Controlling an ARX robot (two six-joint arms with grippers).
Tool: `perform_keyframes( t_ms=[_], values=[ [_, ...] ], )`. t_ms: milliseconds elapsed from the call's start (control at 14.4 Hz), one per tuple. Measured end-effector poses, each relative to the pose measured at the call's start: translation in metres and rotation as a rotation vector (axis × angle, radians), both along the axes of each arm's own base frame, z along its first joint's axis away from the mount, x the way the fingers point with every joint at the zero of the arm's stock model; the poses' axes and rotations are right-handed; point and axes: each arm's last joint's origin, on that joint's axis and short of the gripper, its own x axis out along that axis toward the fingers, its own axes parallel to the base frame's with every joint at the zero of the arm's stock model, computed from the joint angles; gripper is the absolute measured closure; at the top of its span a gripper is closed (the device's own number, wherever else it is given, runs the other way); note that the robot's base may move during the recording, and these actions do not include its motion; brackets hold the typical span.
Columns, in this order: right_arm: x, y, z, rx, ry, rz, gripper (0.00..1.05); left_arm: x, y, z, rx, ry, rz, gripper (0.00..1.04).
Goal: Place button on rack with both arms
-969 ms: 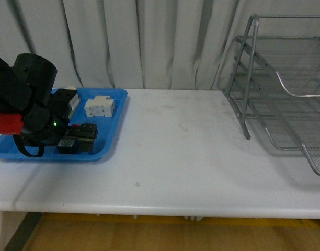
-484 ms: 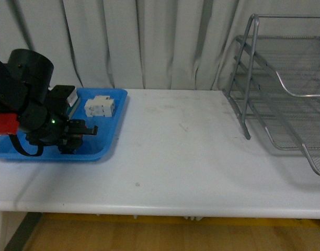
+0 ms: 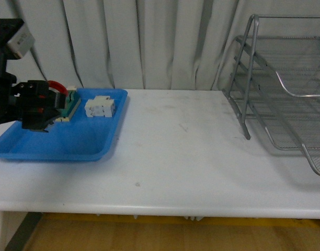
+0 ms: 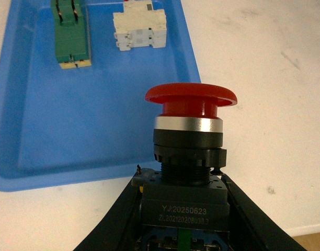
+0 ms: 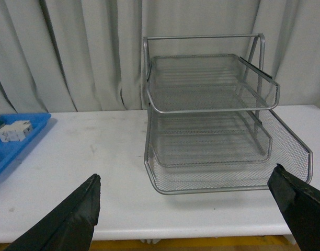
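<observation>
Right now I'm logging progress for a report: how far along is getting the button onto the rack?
Done: the button is out of the blue tray, clamped in the left gripper. In hand: holding it above the tray. Left: getting it across to the rack, which the open right gripper faces; its tiers look empty.

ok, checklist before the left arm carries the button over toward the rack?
1. Button held by left gripper: ok, fingers flank its dark body.
2. Button clear of the blue tray: ok, it hangs above the tray floor.
3. Right gripper ready to receive: ok, open and empty.
4. Table between tray and rack: ok, nothing stands in the path.
5. Rack shelves free: ok, no items seen in them.
6. Grip firmness: cannot tell.
</observation>
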Motion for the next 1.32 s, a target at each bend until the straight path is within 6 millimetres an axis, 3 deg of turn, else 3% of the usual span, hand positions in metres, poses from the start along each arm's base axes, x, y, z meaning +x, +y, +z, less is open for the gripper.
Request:
perform_keyframes(
  t_ms=[138,1315],
  values=[
    [0.0,0.0,0.0,0.0,0.0,0.0,0.06,-0.008,0.002,0.013,-0.004,-0.052,0.005,0.69],
    [0.0,0.0,0.0,0.0,0.0,0.0,0.06,-0.005,-0.01,0.005,-0.012,-0.047,-0.039,0.69]
  ],
)
